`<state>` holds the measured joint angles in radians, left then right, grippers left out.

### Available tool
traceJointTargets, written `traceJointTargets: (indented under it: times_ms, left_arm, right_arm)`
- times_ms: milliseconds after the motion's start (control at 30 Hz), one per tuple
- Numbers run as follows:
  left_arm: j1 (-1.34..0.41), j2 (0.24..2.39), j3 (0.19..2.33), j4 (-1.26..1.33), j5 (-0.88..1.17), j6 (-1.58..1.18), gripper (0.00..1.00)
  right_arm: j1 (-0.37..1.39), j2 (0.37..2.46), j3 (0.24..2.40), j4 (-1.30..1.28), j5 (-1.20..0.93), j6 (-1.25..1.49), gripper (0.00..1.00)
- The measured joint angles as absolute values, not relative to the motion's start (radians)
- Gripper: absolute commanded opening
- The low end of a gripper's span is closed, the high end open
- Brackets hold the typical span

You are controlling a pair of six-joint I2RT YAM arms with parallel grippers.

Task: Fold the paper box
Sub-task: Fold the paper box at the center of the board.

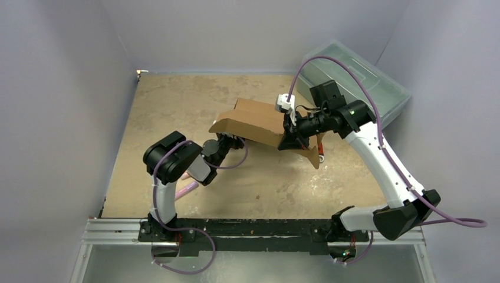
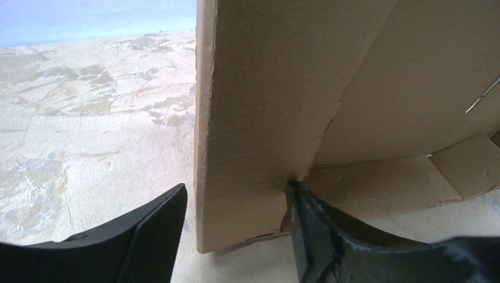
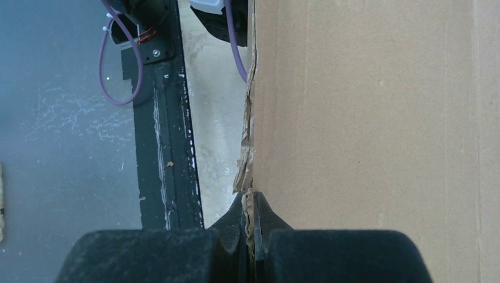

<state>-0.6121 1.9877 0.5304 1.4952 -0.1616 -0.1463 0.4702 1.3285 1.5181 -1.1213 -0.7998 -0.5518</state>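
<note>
Right gripper [image 3: 250,227]: jaws pinching ragged edge of paper box [image 1: 253,122], box tilted above mid table [image 1: 177,106]. Left gripper [image 2: 236,197]: jaws spread astride upright flap [image 2: 253,118]. Progress: apparently early; walls, lid unformed.

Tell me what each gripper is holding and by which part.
The right gripper pinches the paper box by its frayed edge. The left gripper straddles an upright flap, jaws open, not gripping it.

right hand [image 3: 250,227] pinches the paper box [image 3: 365,118] torn edge
</note>
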Motion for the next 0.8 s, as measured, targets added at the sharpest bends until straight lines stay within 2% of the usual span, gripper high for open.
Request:
traceJointTargets:
  times_ms: [367,467,800]
  left_arm:
    - [-0.607,1.992,0.552,1.493,-0.154,-0.115,0.15]
    - [-0.601,1.992,0.553,1.492,-0.148,-0.101,0.00]
    - [-0.596,1.989,0.552,1.484,-0.133,-0.086,0.00]
  right_arm:
    - [0.470,1.329,1.526,-1.131,-0.800,-0.527,0.00]
    - [0.470,1.329,1.526,-1.133,-0.801,-0.523,0.00]
    - [0.469,1.331,1.546,-1.145,-0.803,-0.513,0.00]
